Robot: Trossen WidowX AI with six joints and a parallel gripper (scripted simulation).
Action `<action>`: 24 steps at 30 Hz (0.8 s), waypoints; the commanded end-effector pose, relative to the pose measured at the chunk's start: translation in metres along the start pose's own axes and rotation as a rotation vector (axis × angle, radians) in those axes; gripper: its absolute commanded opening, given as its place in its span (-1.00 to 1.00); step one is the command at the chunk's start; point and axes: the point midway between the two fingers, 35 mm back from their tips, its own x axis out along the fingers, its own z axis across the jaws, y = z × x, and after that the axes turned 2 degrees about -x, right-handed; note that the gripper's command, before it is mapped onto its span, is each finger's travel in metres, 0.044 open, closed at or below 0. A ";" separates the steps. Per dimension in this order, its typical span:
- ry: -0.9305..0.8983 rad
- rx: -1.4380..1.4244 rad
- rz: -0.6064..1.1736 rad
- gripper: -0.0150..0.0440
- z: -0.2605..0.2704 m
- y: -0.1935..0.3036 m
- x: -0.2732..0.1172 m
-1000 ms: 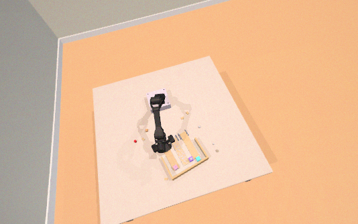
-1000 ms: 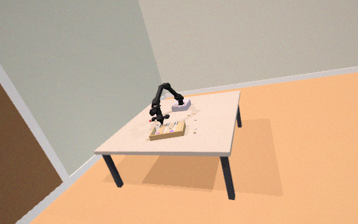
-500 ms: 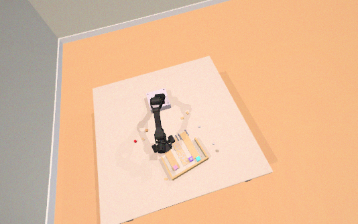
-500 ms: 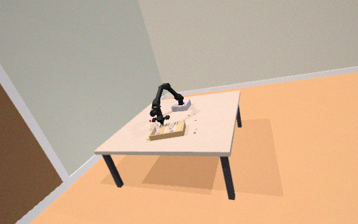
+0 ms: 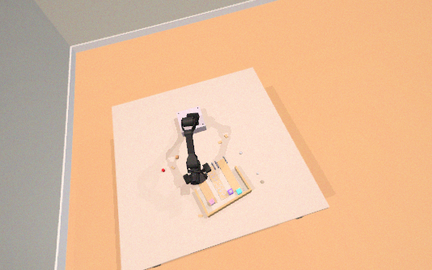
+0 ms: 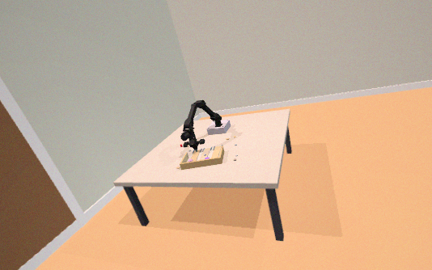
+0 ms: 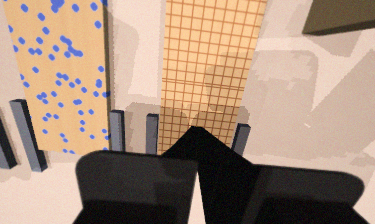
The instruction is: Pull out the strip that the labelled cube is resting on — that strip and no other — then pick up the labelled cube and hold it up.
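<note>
The gripper (image 5: 196,181) (image 6: 196,149) (image 7: 195,132) points down near the open side of the wooden tray (image 5: 230,203) (image 6: 201,165). Its 2 fingers are fully closed together, and nothing is held. In the wrist view, the tips appear over the end of the grid-pattern strip (image 7: 208,65); if they touch it, I cannot tell. The blue-spotted strip (image 7: 63,80) lies beside. The pink cube (image 5: 211,201) (image 6: 190,161), purple cube (image 5: 230,191) (image 6: 207,158) and cyan cube (image 5: 239,191) sit inside near the far wall; which is labelled, I cannot tell.
</note>
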 end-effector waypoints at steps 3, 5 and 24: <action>0.002 0.003 0.000 -0.49 0.000 0.000 0.001; 0.002 0.003 0.000 -0.49 0.000 0.000 0.001; 0.002 0.003 0.000 -0.49 0.000 0.000 0.003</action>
